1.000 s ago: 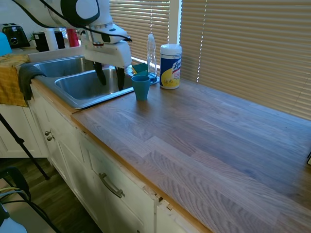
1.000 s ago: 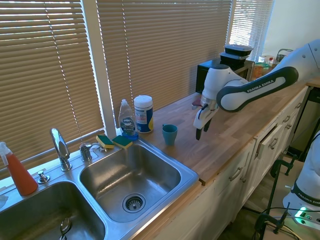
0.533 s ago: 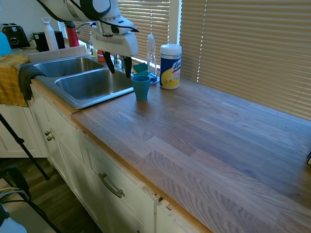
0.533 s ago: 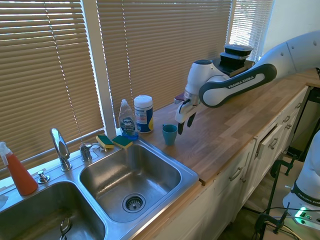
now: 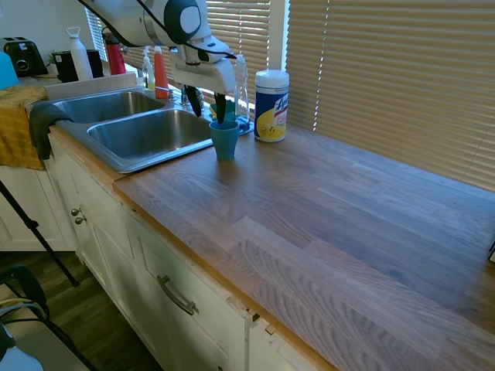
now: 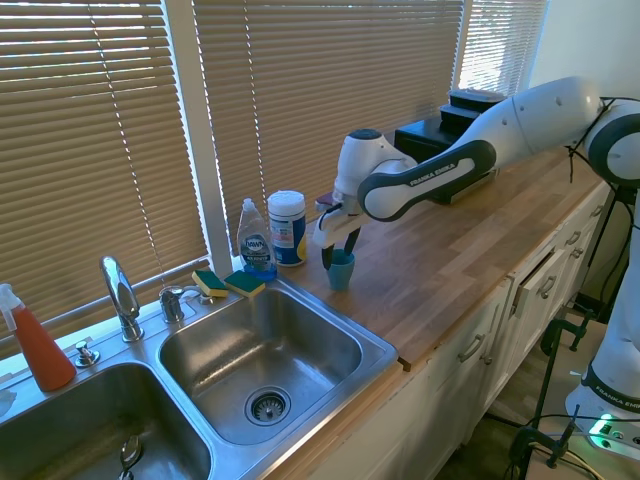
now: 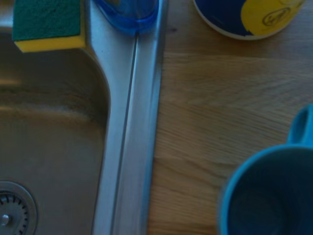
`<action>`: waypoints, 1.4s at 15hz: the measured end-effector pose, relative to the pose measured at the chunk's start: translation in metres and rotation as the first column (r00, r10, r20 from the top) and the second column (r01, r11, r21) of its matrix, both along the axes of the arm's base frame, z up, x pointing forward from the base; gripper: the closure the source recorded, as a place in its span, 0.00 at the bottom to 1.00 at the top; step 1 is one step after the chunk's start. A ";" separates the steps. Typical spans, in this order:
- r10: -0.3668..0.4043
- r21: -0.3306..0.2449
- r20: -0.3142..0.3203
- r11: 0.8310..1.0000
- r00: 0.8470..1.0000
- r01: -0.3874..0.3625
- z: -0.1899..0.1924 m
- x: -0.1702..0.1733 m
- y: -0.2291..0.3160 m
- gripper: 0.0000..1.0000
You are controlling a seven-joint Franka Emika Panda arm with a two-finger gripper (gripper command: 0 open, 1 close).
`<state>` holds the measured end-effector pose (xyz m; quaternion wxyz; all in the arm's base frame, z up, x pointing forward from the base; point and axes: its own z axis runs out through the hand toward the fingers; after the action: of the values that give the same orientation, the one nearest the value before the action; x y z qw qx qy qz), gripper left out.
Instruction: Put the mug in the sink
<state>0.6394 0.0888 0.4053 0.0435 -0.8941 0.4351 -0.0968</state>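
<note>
The teal-blue mug (image 5: 225, 140) (image 6: 341, 271) stands upright on the wooden counter, just beside the right basin of the steel sink (image 5: 116, 159) (image 6: 381, 351). My gripper (image 5: 207, 108) (image 6: 338, 250) hangs open directly at the mug's rim. One finger is over the mug's mouth and the other is outside it on the sink side. Nothing is held. The wrist view looks down into the mug (image 7: 266, 196), shows a small handle on its side, and shows the sink rim (image 7: 129, 122) next to it.
A clear dish-soap bottle (image 5: 241, 85) (image 6: 256, 240) and a white-and-yellow wipes canister (image 5: 271, 104) (image 6: 287, 227) stand just behind the mug. Two sponges (image 6: 228, 283) lie on the sink's back ledge by the faucet (image 6: 120, 295). An orange spray bottle (image 6: 35, 345) stands far left.
The gripper has moved level across the counter to over the mug. The mug has not moved.
</note>
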 end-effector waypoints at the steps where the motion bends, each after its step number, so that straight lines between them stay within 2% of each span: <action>1: -0.002 -0.002 -0.009 1.000 1.000 0.002 -0.009 0.008 0.000 0.00; 2: -0.005 -0.004 -0.019 1.000 1.000 0.005 -0.017 0.013 0.000 1.00; 7: -0.019 0.011 -0.055 1.000 0.998 0.020 -0.043 0.021 0.001 1.00; 21: -0.030 0.013 -0.058 0.999 0.998 0.031 -0.041 0.021 -0.003 1.00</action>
<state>0.6605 0.0862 0.3646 0.0355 -0.8894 0.4505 -0.0689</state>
